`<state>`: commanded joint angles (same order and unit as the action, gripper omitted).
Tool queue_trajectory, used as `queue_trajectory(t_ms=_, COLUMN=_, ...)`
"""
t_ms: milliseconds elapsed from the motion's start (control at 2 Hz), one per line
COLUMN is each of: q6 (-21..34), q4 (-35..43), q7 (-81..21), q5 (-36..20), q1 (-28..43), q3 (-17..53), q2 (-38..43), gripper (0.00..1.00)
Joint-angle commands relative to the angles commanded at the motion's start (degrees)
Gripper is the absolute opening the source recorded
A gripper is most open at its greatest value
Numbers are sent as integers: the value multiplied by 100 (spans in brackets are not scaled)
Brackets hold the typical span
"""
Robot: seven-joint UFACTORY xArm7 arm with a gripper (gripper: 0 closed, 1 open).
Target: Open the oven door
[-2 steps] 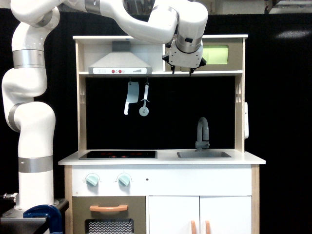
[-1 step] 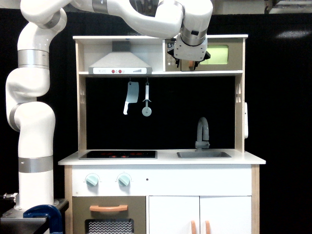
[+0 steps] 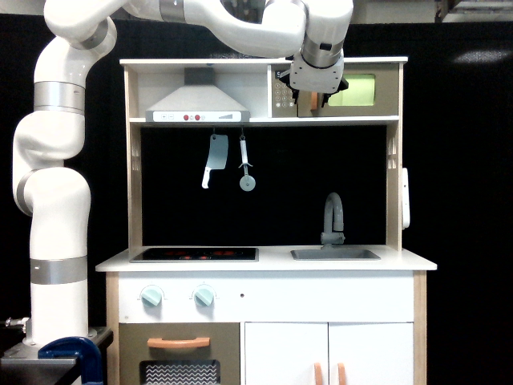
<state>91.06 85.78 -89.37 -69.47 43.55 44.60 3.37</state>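
The oven door [image 3: 365, 107] is the small taupe panel at the top right of the toy kitchen, with a lime-green window [image 3: 357, 90]. It lies flush with the cabinet front, closed. Its short orange handle [image 3: 313, 99] stands upright at the door's left edge. My gripper [image 3: 313, 104] hangs from the white arm right in front of that handle. Its dark fingers sit on either side of the handle with the orange strip showing between them, so it looks open. I cannot tell whether the fingers touch the handle.
A keypad panel [image 3: 280, 95] sits just left of the handle, and a range hood [image 3: 196, 104] further left. A toy cleaver [image 3: 215, 159] and a pizza cutter [image 3: 246, 170] hang under the shelf. Below are the faucet [image 3: 333, 216], sink [image 3: 335, 254], hob [image 3: 195, 254] and the larger lower door [image 3: 178, 343].
The gripper has risen and shifted toward the exterior view's right, from near the shelf edge to the orange handle. The hanging pizza cutter has swung slightly.
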Motion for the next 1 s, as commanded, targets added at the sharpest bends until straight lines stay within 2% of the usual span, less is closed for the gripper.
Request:
queue_trajectory(t_ms=500, q6=-237, q4=153, q7=233, q5=-23, q1=-134, q3=-438, q2=16, gripper=100)
queue_trajectory(t_ms=1000, q6=-245, q4=442, q7=384, q5=-122, q1=-325, q3=-689, q2=196, gripper=100)
